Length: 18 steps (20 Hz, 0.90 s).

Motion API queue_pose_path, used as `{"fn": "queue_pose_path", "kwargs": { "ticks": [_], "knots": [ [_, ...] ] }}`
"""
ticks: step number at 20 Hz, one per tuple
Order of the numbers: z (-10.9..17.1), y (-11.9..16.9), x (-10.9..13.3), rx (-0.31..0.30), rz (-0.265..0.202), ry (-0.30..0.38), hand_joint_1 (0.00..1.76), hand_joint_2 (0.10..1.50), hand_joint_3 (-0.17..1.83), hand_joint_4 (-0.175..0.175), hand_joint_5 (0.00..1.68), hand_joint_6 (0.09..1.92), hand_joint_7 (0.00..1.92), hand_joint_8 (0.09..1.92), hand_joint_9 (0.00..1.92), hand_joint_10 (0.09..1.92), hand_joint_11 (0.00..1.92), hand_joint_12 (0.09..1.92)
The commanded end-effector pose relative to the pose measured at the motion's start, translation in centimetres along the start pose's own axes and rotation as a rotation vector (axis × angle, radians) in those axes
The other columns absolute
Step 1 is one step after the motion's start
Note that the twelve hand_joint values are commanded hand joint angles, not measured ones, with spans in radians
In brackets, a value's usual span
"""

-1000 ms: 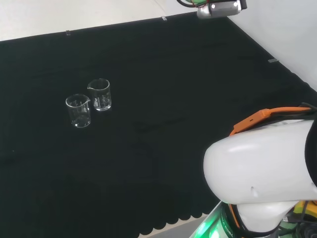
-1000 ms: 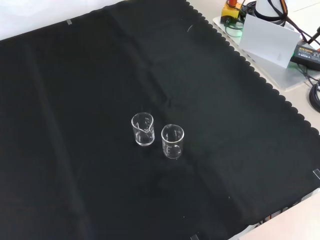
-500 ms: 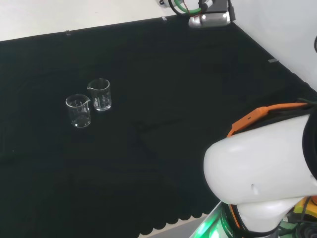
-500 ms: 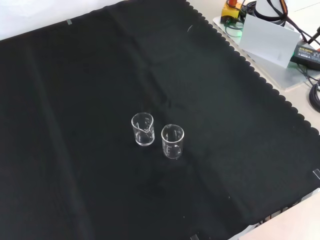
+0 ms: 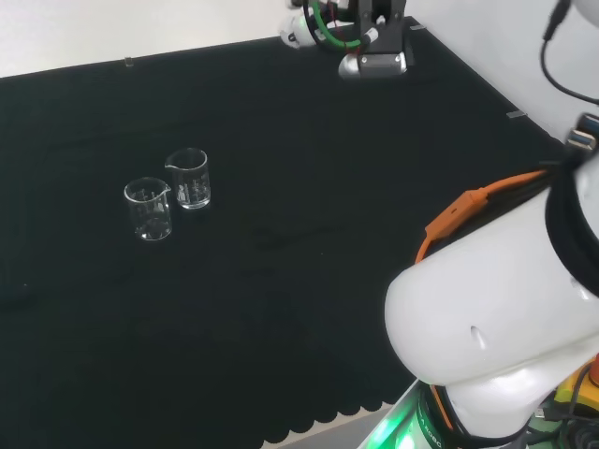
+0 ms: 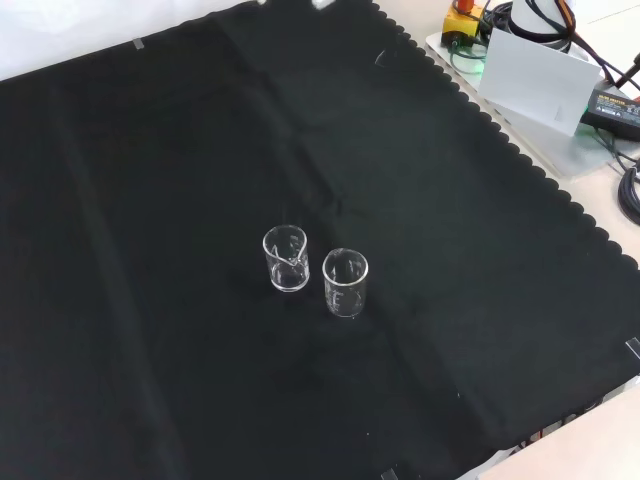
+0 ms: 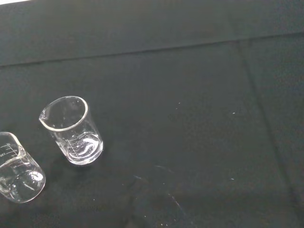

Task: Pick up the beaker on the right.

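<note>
Two small clear glass beakers stand upright and close together on the black cloth. In the head view one beaker (image 5: 190, 179) is to the right and a little farther off, the other beaker (image 5: 149, 209) to its left. The front view shows them as a left beaker (image 6: 286, 258) and a right beaker (image 6: 345, 283). Both look empty. In the wrist view one beaker (image 7: 71, 130) shows whole and the second beaker (image 7: 16, 168) is cut by the picture's edge. The arm's end with its wrist mount (image 5: 372, 42) hangs high over the cloth's far side, well away from the beakers.
The arm's big white link (image 5: 496, 318) with an orange band stands at the head view's right. In the front view a white box (image 6: 535, 78) and cables lie off the cloth's scalloped edge at the upper right. Open cloth surrounds the beakers.
In the head view the arm's end has come down and to the left from the top edge. The big white link has shifted slightly. The beakers have not moved.
</note>
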State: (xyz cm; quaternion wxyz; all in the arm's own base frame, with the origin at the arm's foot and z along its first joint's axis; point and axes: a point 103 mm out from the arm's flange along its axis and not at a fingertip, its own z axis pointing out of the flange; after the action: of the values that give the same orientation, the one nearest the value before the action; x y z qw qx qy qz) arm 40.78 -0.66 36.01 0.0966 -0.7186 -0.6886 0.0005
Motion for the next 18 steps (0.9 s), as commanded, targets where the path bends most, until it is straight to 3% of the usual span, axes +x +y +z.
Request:
{"fn": "queue_pose_path", "kwargs": {
  "ticks": [1, 6, 11, 18],
  "knots": [
    [3.8, 6.5, -1.1, -0.022, -0.077, 0.089, 0.36, 1.38, -0.07, -0.04, 0.22, 0.09, 0.09, 0.46, 0.13, 0.62, 0.0, 0.99],
    [6.4, 8.4, -1.2, 0.005, -0.122, 0.129, 0.38, 1.38, -0.08, -0.041, 0.24, 0.09, 0.09, 0.46, 0.13, 0.62, 0.0, 1.0],
    [9.2, 10.5, -0.8, 0.042, -0.157, 0.224, 0.38, 1.38, -0.08, -0.041, 0.24, 0.09, 0.09, 0.46, 0.14, 0.62, 0.0, 1.0],
    [12.7, 12.6, 0.3, 0.082, -0.267, 0.311, 0.4, 1.34, -0.11, -0.041, 0.24, 0.09, 0.1, 0.48, 0.15, 0.62, 0.0, 1.02]
  ]
}}
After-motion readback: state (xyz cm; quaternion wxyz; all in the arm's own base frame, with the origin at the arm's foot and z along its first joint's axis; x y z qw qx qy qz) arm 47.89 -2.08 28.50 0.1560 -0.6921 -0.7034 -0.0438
